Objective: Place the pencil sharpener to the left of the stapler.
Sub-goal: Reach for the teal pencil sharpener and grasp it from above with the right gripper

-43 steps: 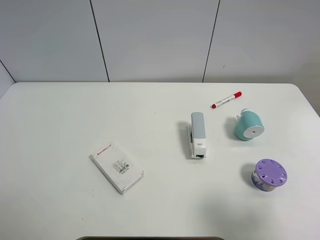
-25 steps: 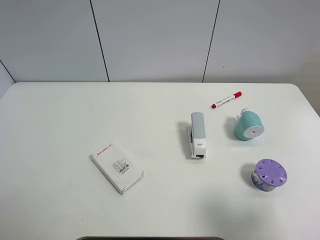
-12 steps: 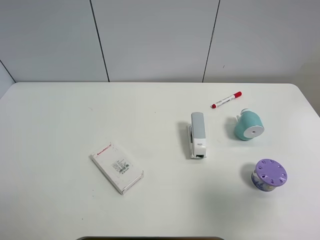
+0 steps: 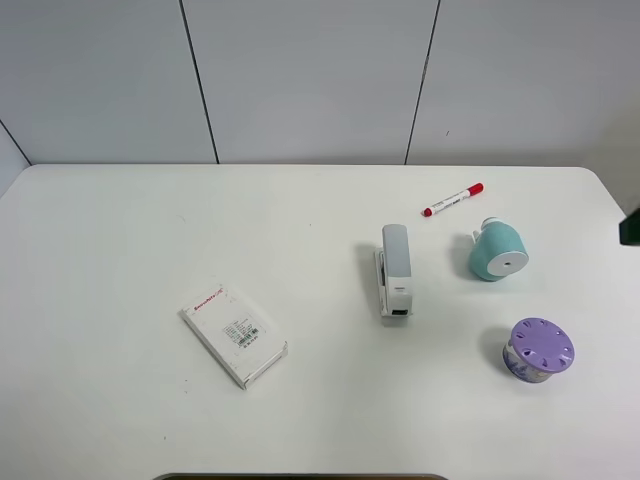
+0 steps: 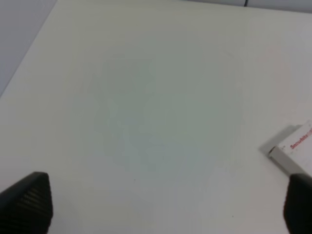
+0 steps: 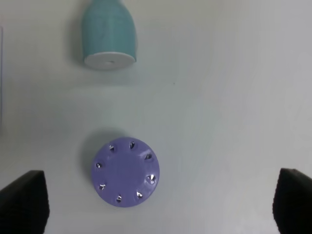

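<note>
The teal pencil sharpener lies on its side on the white table, white face toward the front, to the right of the grey-and-white stapler. The right wrist view shows the sharpener beyond the purple container, with my right gripper open, its fingertips wide apart and nothing between them. A dark bit of the right arm pokes in at the right edge of the exterior high view. My left gripper is open over bare table, far from both objects.
A purple round container with a holed lid stands in front of the sharpener. A red-capped marker lies behind the stapler. A flat white box with red print lies at the front left; its corner shows in the left wrist view.
A dark part of the right arm has come into the exterior high view at the right edge. The objects on the table have not moved.
</note>
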`<state>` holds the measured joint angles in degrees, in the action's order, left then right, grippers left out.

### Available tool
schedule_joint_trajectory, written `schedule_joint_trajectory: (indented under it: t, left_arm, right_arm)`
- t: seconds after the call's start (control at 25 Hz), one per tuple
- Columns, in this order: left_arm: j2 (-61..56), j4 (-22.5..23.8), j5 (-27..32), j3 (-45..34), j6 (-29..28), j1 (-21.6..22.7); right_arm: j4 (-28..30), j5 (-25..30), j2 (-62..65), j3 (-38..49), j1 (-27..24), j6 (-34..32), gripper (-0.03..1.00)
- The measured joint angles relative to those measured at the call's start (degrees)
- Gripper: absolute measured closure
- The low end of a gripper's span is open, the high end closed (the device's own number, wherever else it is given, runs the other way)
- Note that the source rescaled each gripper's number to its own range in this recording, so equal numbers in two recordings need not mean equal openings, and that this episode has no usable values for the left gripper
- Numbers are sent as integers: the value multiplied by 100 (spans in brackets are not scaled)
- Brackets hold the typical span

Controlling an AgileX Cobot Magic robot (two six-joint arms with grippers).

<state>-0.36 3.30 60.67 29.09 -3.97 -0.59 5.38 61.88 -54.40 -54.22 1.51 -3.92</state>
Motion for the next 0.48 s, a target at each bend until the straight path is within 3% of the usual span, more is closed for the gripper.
schedule_joint_trajectory:
  t: [0.48]
  left_arm:
    - [0, 0, 0, 0, 0, 0]
  right_arm:
    - [-424, 641, -3092, -2176, 0, 13, -3]
